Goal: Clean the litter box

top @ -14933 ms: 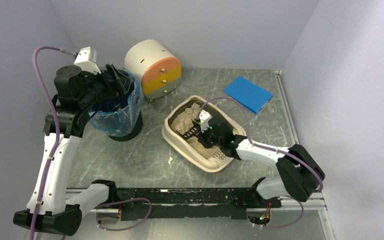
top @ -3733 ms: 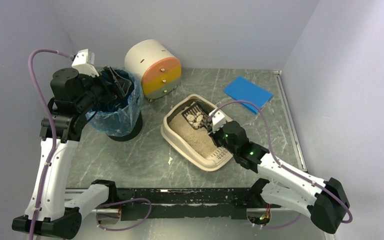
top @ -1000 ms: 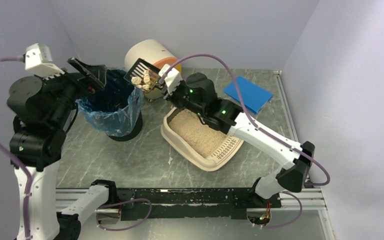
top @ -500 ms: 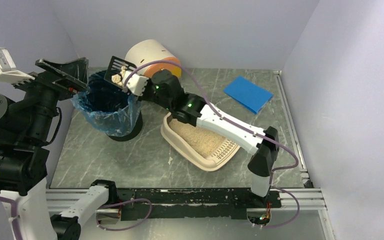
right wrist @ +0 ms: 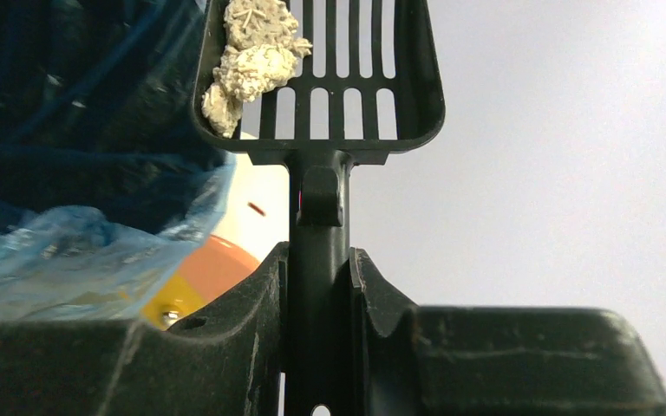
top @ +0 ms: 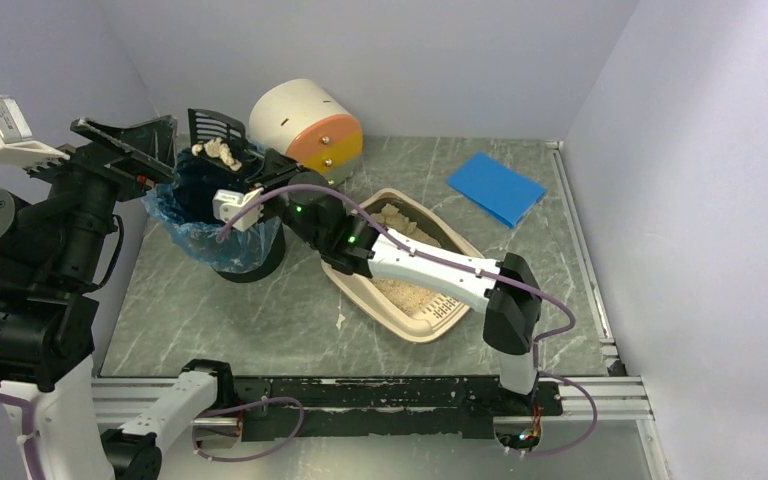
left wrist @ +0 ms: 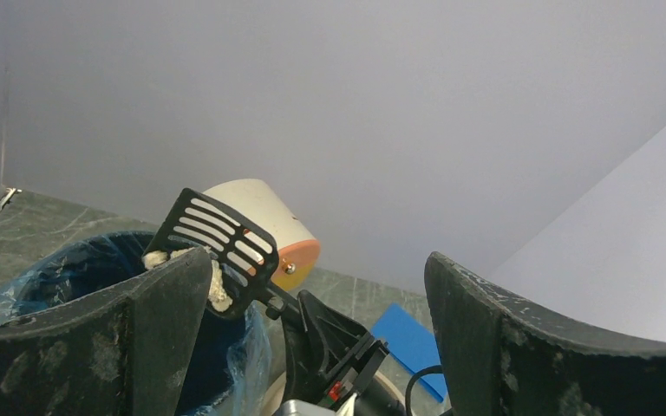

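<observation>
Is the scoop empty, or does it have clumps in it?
Loaded. Pale clumps lie on one side of the slotted scoop, which the right gripper holds over the bin.

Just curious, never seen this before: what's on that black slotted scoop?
Pale litter clumps sit on the scoop, bunched to one side, at the blue-lined bin rim. What lies inside the bin cannot be seen.

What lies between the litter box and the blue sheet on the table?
Nothing does. In the top view, only a bare stretch of marbled table separates the litter box from the blue sheet.
</observation>
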You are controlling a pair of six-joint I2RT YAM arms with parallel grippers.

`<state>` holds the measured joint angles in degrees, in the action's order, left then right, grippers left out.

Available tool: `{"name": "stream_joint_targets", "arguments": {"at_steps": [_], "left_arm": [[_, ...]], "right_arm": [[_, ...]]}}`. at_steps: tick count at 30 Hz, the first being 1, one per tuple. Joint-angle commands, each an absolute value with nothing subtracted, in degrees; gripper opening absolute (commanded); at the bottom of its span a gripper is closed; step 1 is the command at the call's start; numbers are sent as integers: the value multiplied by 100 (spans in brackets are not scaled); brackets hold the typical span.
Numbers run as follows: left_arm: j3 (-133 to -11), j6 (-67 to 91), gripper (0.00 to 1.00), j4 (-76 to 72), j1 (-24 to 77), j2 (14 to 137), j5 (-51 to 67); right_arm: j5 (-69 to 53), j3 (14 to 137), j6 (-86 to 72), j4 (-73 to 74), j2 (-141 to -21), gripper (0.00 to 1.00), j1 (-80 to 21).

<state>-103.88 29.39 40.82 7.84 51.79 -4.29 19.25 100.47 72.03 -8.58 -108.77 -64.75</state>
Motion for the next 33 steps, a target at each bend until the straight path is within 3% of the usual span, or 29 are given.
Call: {"name": "stream_joint_targets", "arguments": {"at_steps": [1, 15, 33], "left_arm": [[-10465, 2918, 97, 4175, 826, 5139, -398], [-10415, 2814, 97, 4149, 848, 5140, -519], [-10333, 2615, 97, 4088, 966, 5192, -607]], "right_arm": [[2208, 9755, 9009, -2103, -10987, 0, -6538], [2212, 8703, 11637, -3645, -11061, 0, -6677], [2218, 8679, 12286, -3984, -11189, 0, -6841]]}}
